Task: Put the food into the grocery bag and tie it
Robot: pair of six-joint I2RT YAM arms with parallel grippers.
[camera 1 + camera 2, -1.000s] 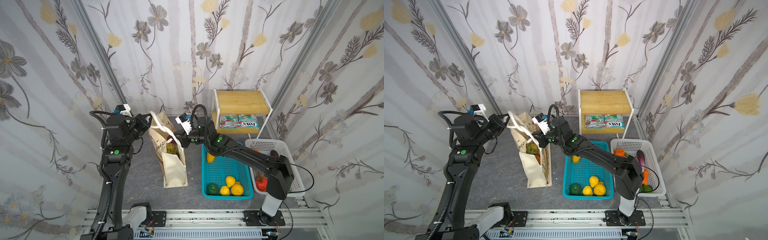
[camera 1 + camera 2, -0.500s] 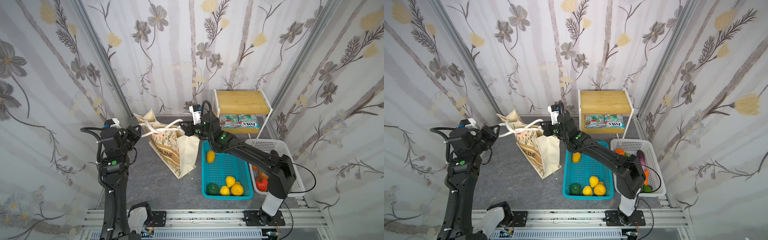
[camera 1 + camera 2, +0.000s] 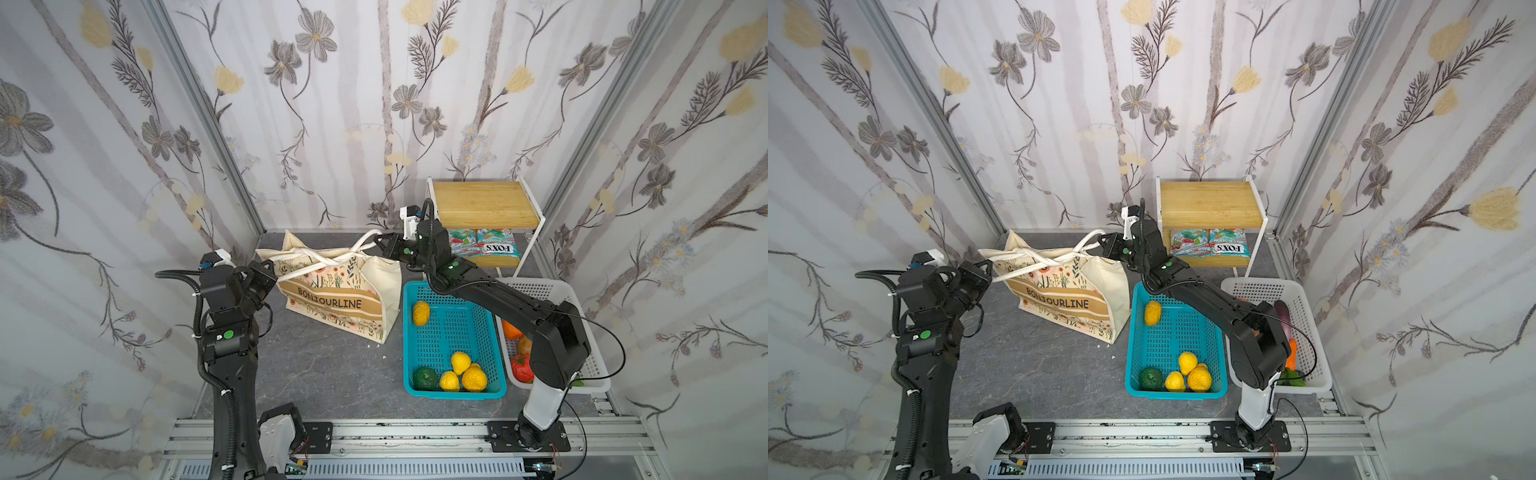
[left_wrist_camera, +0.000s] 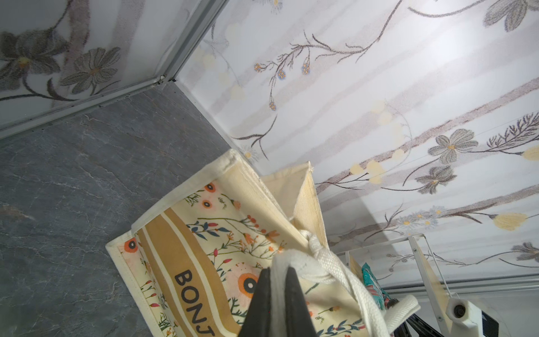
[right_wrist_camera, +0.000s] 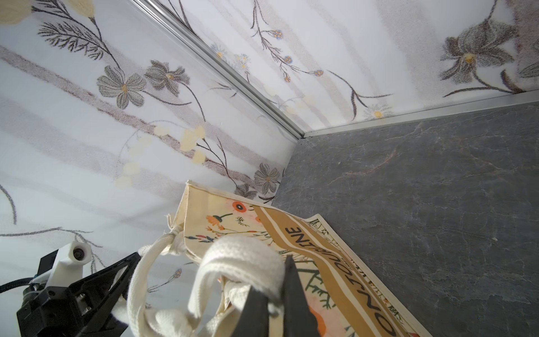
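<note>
In a top view the cream canvas floral-print grocery bag (image 3: 338,301) sits just beside the teal plastic basket (image 3: 454,394), its thick white rope handles (image 3: 328,262) crossed and taut between the left gripper (image 3: 271,264) and the right gripper (image 3: 377,241), seemingly to cinch a knot; the left wrist view shows its fingers (image 4: 262,294) pinched shut on one handle, and the right wrist view shows the same.

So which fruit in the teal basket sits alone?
The yellow-orange fruit at the far end of the teal basket; the other four huddle at its near edge.
</note>
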